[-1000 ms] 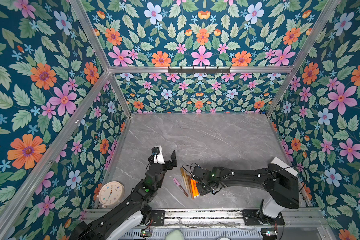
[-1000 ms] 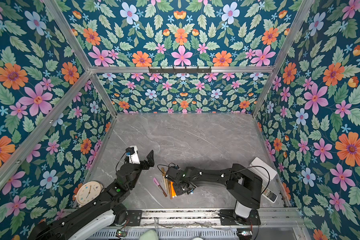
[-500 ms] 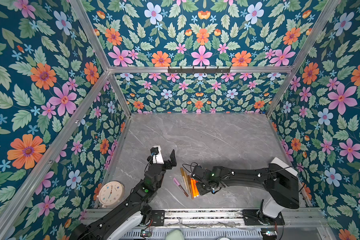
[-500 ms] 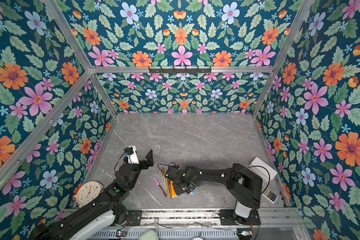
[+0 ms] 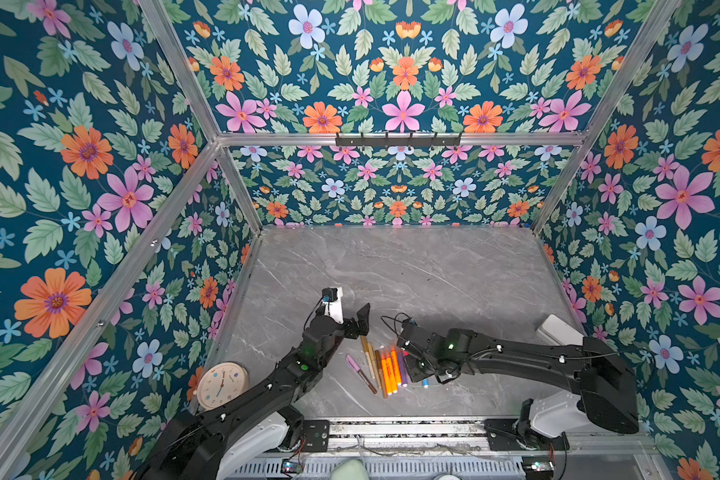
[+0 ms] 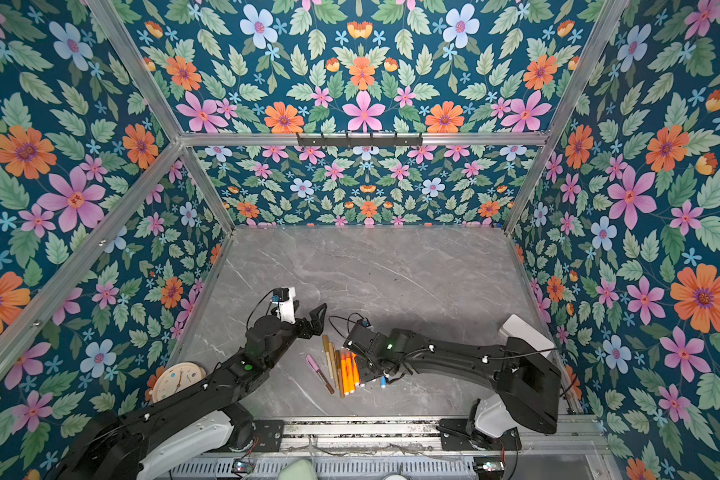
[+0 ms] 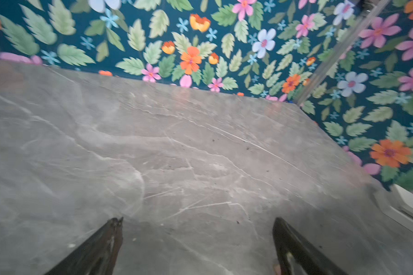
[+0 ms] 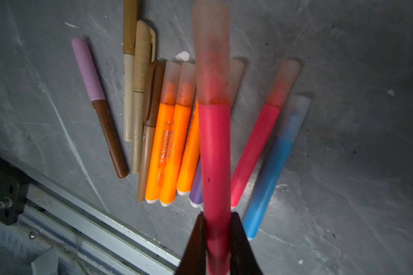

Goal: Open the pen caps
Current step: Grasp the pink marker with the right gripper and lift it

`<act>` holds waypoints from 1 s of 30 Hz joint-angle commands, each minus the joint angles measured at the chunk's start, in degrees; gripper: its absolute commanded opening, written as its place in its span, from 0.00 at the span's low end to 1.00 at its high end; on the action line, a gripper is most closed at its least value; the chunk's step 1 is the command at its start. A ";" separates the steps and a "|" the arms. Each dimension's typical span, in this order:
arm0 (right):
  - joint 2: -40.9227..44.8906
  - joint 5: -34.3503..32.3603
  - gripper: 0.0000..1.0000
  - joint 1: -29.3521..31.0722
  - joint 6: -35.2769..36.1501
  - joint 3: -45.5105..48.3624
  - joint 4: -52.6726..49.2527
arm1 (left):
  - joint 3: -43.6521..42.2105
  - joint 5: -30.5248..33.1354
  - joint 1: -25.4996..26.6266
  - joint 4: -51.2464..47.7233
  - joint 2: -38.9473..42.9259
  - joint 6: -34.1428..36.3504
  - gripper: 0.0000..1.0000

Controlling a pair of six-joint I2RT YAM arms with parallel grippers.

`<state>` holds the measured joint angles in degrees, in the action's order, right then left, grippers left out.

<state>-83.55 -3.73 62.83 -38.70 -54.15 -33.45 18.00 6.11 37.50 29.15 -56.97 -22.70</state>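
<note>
Right gripper [image 8: 216, 217]: pinched onto the lower barrel of a red pen [image 8: 214, 147], frosted cap [image 8: 211, 47] on and pointing away from the wrist. Held just above the row of pens lying side by side on the grey table [image 5: 412, 270]: orange pens [image 8: 169, 147], a second red pen [image 8: 256, 147], a blue pen [image 8: 273, 171], a purple pen [image 8: 197, 190], beige and brown pens [image 8: 138, 95], a brown pen with a lilac cap [image 8: 88, 71]. Pen caps [image 8: 173, 81] seated wherever the ends show. Right arm [image 5: 516, 353] stretched low from the right end of the front rail toward the middle, wrist bent down over the row.

Left gripper [image 7: 197, 220]: spread wide, nothing between the fingers, raised near the row's far end, aimed toward the back wall. Left arm [image 5: 267, 386] slanting up from the front left corner. Clock [image 5: 222, 384] lying flat beside it, near the left wall.
</note>
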 commanded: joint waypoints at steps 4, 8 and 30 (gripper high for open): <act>7.20 0.35 0.06 -3.55 2.18 4.77 2.73 | 3.30 -11.73 0.03 6.40 -6.52 -12.19 1.00; 11.45 1.26 0.07 -5.86 3.44 6.98 2.82 | 4.66 -15.98 0.12 9.90 -9.19 -17.72 1.00; 15.00 3.78 0.08 -7.22 3.13 10.67 10.37 | 11.86 -28.37 3.81 22.51 -26.72 -24.65 0.96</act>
<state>-68.27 -0.34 55.55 -34.98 -43.53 -25.28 29.23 -19.86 41.25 47.62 -82.56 -46.44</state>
